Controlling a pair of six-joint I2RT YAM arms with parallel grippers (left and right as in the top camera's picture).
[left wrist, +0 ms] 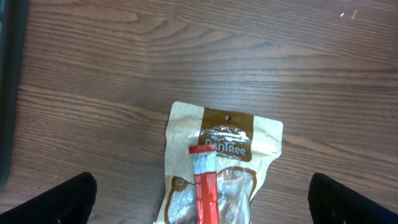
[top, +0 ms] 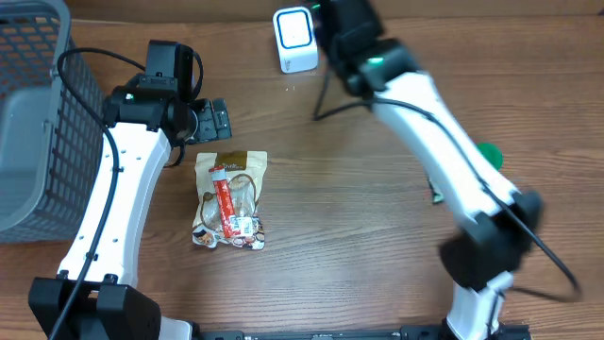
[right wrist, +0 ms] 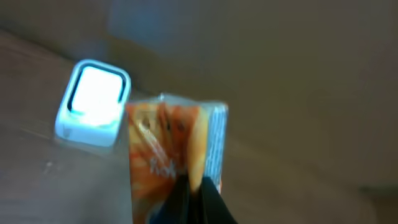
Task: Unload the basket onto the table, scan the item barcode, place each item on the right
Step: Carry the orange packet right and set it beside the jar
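As seen from overhead, the left arm (top: pixel 123 189) is reaching from 7 o'clock toward 11 o'clock. The left gripper (top: pixel 212 121) is standing with its jaws spread and nothing between them. A pouch (top: pixel 230 200) is lying flat on the table (top: pixel 359 236) at 6 o'clock of that gripper, apart from it. A basket (top: pixel 38 113) is sitting at 9 o'clock, at the table's edge. A scanner (top: pixel 294 40) is standing at 12 o'clock. The right arm (top: pixel 444 142) is stretching from 5 o'clock up toward it, with the wrist ending just at 3 o'clock of the scanner. A green object (top: pixel 489 151) is showing at 3 o'clock, partly behind that arm.

Left wrist view: the pouch is lying at 6 o'clock, its brown header pointing to 12 o'clock. A red stick (left wrist: pixel 205 183) is running down over its clear window. Two dark fingers (left wrist: pixel 59 202) are showing at 7 and 5 o'clock, wide apart on either side of the pouch and not touching it.

Right wrist view: the right gripper (right wrist: pixel 194 199) is pinching, jaws closed, the lower end of an orange packet (right wrist: pixel 165 146). This packet, the item to scan, is rising upright from 6 o'clock. The scanner (right wrist: pixel 93 102) is glowing at 10 o'clock, just beside the packet's upper left corner. Blur is hiding whether the two are touching.
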